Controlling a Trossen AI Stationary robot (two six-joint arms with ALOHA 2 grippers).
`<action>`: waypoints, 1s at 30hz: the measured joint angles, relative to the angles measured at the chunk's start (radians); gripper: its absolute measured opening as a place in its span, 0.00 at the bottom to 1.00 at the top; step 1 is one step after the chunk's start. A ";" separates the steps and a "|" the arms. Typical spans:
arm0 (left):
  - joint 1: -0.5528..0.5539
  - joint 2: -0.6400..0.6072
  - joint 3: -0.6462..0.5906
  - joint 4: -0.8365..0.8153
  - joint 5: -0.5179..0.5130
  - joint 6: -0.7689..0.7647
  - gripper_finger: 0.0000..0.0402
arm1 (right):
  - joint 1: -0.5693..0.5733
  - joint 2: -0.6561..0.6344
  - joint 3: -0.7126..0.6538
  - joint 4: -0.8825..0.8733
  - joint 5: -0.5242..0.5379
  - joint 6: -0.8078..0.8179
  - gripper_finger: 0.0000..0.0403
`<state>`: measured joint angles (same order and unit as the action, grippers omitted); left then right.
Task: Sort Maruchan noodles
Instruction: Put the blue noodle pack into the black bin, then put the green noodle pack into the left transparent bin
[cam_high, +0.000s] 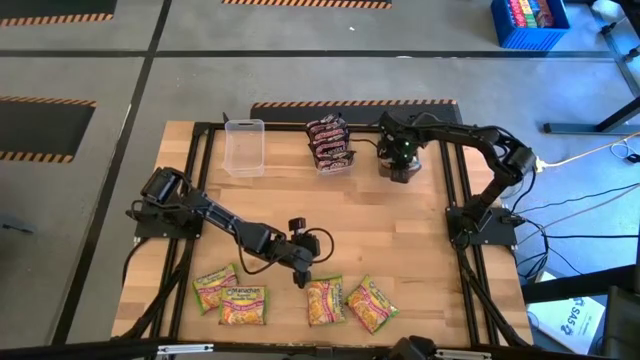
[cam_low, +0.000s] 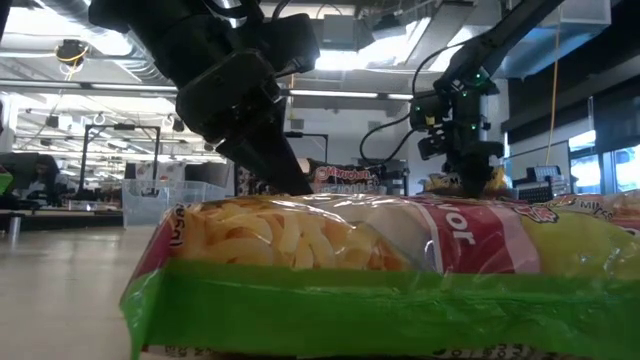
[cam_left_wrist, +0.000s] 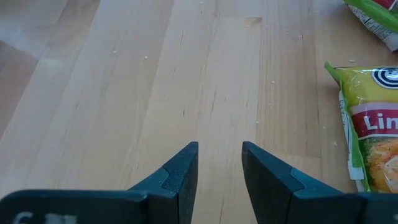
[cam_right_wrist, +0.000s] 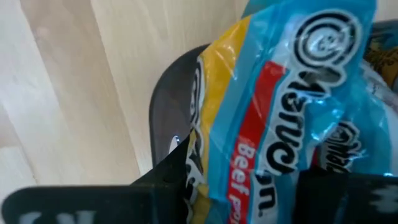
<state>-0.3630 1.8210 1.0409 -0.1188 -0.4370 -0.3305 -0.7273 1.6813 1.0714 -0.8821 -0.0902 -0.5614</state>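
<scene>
The left gripper (cam_high: 301, 281) hangs low over the bare wood of the counter (cam_high: 400, 230), just beside the yellow-green packets (cam_high: 323, 301); its jaws stand apart with nothing between them, and the left wrist view shows only wood in the gap, with one lime packet (cam_left_wrist: 370, 140) off to the side. Four yellow-green packets lie in a loose row along the counter's near edge, two on either side of the left gripper. The right gripper (cam_high: 398, 168) is at the far end of the counter, over a dark grey tub (cam_right_wrist: 171, 112); its jaws are part open around a yellow-and-blue beef packet (cam_right_wrist: 273, 93), which reaches down into the tub. Just beside that tub, a clear tub holds the maroon packets (cam_high: 330, 141) standing on edge; an empty clear tub (cam_high: 244, 146) stands farther along the same far edge.
</scene>
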 joint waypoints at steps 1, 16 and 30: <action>0.000 0.000 0.000 0.000 0.000 0.000 0.30 | 0.000 0.001 0.000 0.000 0.001 0.011 0.28; 0.000 0.000 0.000 0.008 0.000 0.000 0.30 | 0.001 0.001 0.159 -0.222 0.079 0.195 0.59; -0.007 0.000 0.000 0.045 0.007 -0.006 0.30 | 0.312 -0.314 0.193 -0.275 -0.207 0.517 0.62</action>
<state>-0.3703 1.8210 1.0412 -0.0736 -0.4296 -0.3370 -0.4157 1.3670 1.2646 -1.1569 -0.2968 -0.0442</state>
